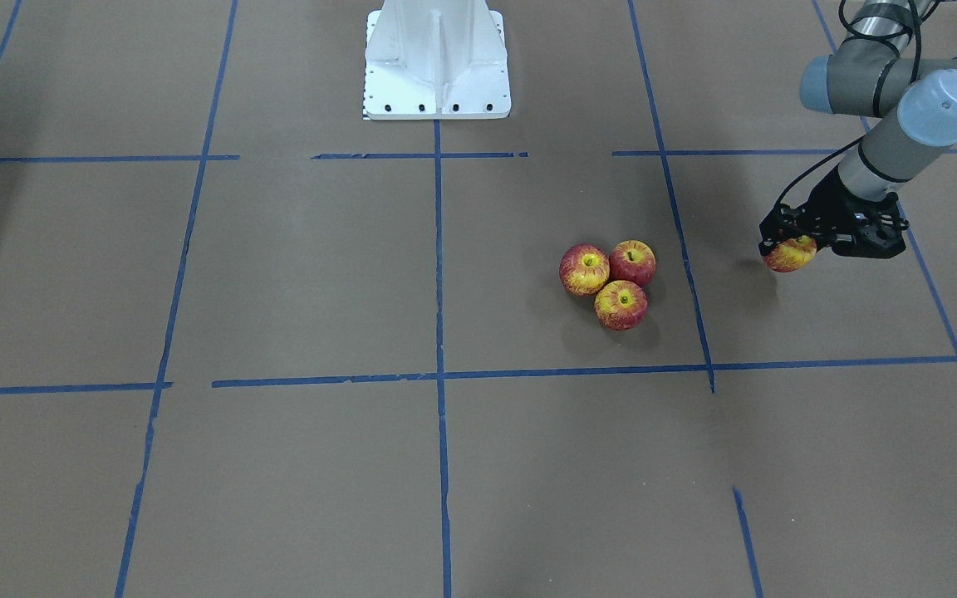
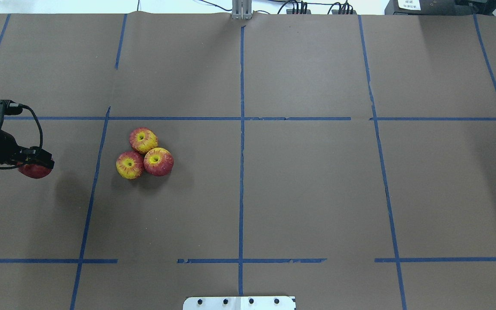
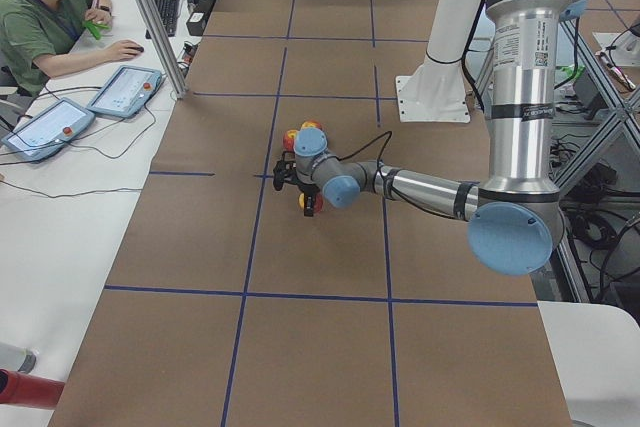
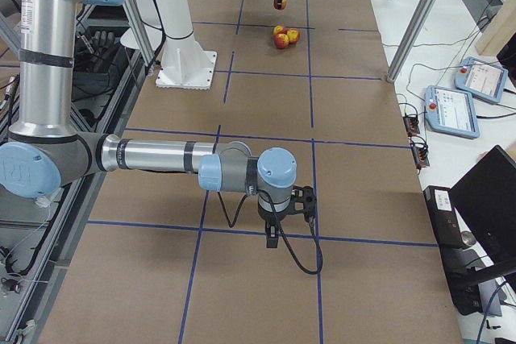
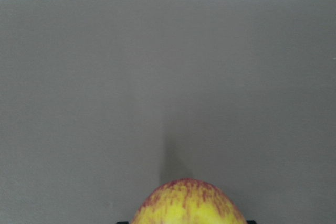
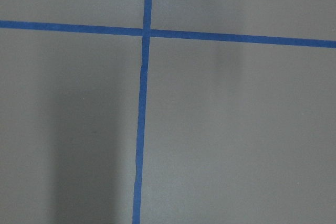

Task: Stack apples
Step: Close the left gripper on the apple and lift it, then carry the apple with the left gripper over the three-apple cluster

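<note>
One apple (image 1: 788,258) in left gripper (image 1: 790,247) — three apples (image 1: 620,305) together, well apart

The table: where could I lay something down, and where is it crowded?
Bare brown paper lies everywhere right of the centre blue tape line in the overhead view. Crowded: the three apples bunched together left of it, and further left the left arm's fingers holding a fourth apple.

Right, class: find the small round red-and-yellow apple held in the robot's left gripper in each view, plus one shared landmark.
Exterior front-facing: small round red-and-yellow held apple, right side, above mid-height.
Overhead exterior: far left, mid-height.
Exterior left: centre.
Exterior right: top, centre.
Left wrist-mounted: bottom centre.
Right wrist-mounted: not in it.
Landmark: three clustered red-and-yellow apples, in all four exterior views.
</note>
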Tool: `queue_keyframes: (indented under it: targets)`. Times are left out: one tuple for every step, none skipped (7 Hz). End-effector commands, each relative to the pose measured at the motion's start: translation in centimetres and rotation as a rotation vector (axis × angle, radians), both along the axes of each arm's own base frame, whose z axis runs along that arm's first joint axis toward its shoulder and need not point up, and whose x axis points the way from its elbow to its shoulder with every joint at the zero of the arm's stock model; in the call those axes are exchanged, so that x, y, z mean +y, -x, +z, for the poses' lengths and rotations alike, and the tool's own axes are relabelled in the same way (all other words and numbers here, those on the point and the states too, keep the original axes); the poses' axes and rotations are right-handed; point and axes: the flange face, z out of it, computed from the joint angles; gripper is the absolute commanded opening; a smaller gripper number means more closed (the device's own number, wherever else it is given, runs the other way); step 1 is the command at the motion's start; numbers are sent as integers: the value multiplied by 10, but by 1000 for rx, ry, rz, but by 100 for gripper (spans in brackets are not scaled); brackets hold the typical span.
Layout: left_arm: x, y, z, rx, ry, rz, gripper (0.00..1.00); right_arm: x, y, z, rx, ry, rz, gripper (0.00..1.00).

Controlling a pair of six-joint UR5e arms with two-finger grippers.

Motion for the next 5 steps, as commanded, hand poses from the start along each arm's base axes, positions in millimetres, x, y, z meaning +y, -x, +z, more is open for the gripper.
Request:
queue_keyframes:
  targets:
    - [-40,-18,-95,0,92,-102,15,0,0,0,0,0,0,100]
    - [-56,-31,-133,5,114,-157,14,0,0,0,0,0,0,100]
    - [-65,-43,-164,-3,144,-210,14,0,0,0,0,0,0,100]
    - [-60,-68,-175,-12,168,-224,14,0,0,0,0,0,0,100]
    - [-49,-89,-179,-18,184,-228,14,0,0,0,0,0,0,100]
